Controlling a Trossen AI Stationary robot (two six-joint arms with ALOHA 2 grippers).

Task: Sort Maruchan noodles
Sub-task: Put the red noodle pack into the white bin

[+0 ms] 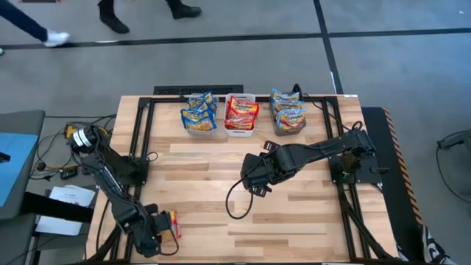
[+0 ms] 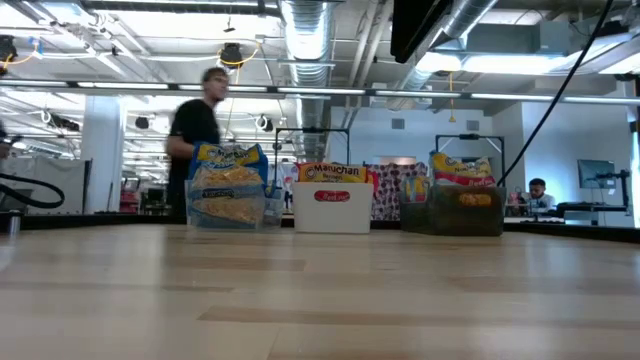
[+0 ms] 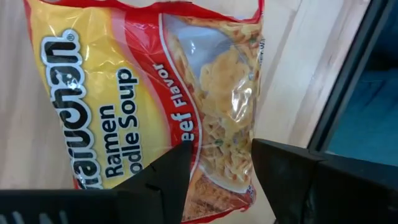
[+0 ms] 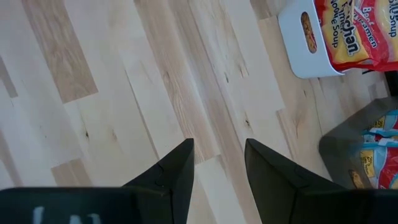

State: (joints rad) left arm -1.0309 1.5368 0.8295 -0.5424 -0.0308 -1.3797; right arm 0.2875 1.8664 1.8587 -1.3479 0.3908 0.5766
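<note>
Closest to me, at the near left corner of the pale wooden plank table (image 1: pixel 294 213), my left gripper (image 1: pixel 163 230) sits low over a single red-trimmed, yellow-pictured crinkly plastic Maruchan beef ramen packet (image 3: pixel 155 93), which lies flat on the wood right by the table's edge. In the left wrist view the two dark fingers (image 3: pixel 168 177) stand parted with the lower end of that packet showing between them; I cannot tell whether the tips actually press on it, so I call the claw spread over the packet, not holding it. Farther in, around the middle of the table, my right gripper (image 1: pixel 254 180) hangs above bare planks, and its wrist view shows its fingers (image 4: pixel 171 171) apart with nothing but wood between them, so that claw is open and empty. At the far edge three bins stand in a row, just beside one another. On the left is a clear plastic bin (image 1: pixel 199 126) holding blue-trimmed noodle packets (image 1: pixel 199 110) standing on edge. In the middle is a white rectangular bin (image 1: pixel 241 132) with red-trimmed noodle packets (image 1: pixel 241 112) in it; the right wrist view catches a corner of this one and its oval handle slot. On the right is a dark grey bin (image 1: pixel 288 130) with blue-trimmed noodle packets (image 1: pixel 288 110) stacked upright. Beyond the table, the low view shows a person in a dark top (image 2: pixel 195 135) in the room behind the bins.
</note>
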